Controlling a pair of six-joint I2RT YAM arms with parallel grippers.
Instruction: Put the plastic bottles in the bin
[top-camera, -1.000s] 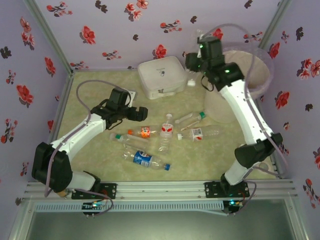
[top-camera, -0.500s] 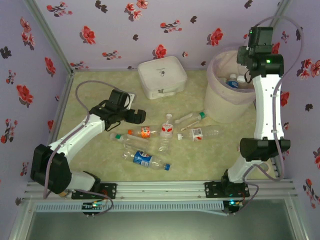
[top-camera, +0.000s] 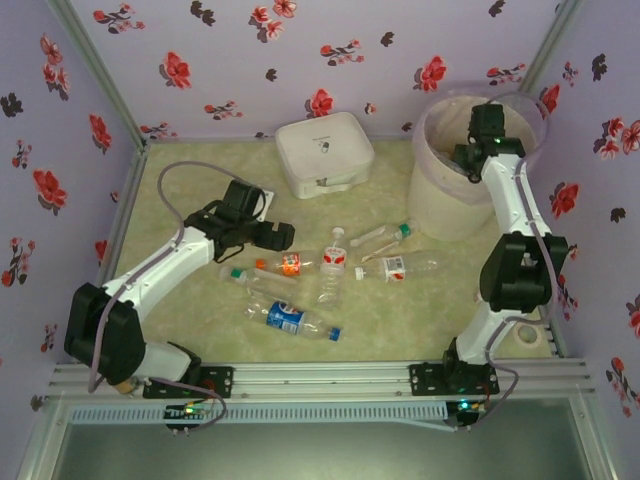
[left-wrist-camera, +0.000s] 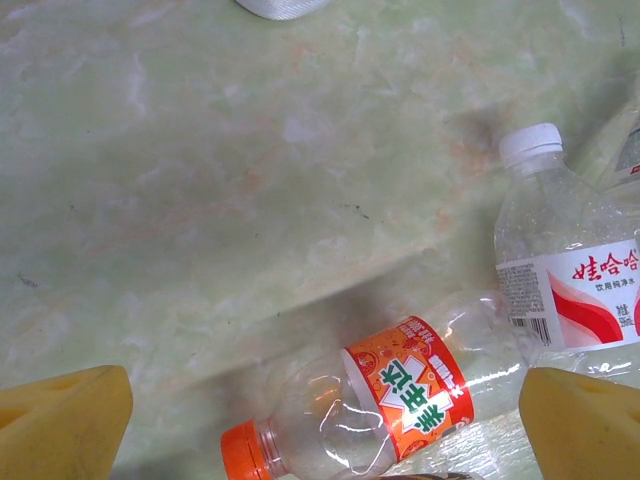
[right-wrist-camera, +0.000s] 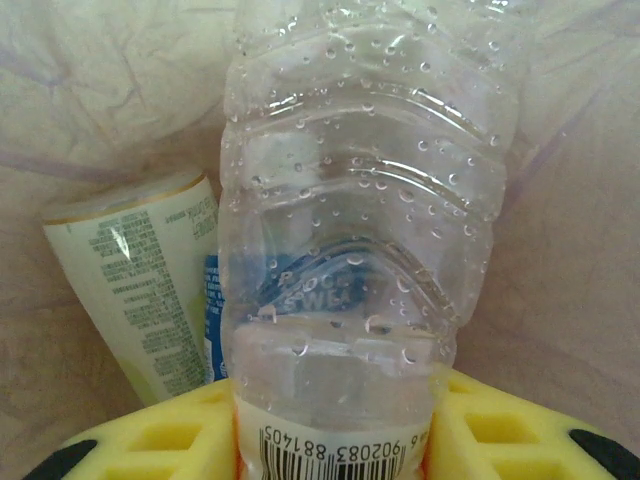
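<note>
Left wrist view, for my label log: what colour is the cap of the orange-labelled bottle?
Orange. The cap shows best in the left wrist view.

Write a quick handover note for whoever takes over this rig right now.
Right gripper: shut on a clear bottle, down inside the bin; not yet let go.
Left gripper: open, hovering over the orange-label bottle on the table.
Done: at least one other bottle lies in the bin.
Left: release the held one, then clear the several bottles on the table, among them the blue-label bottle.
</note>
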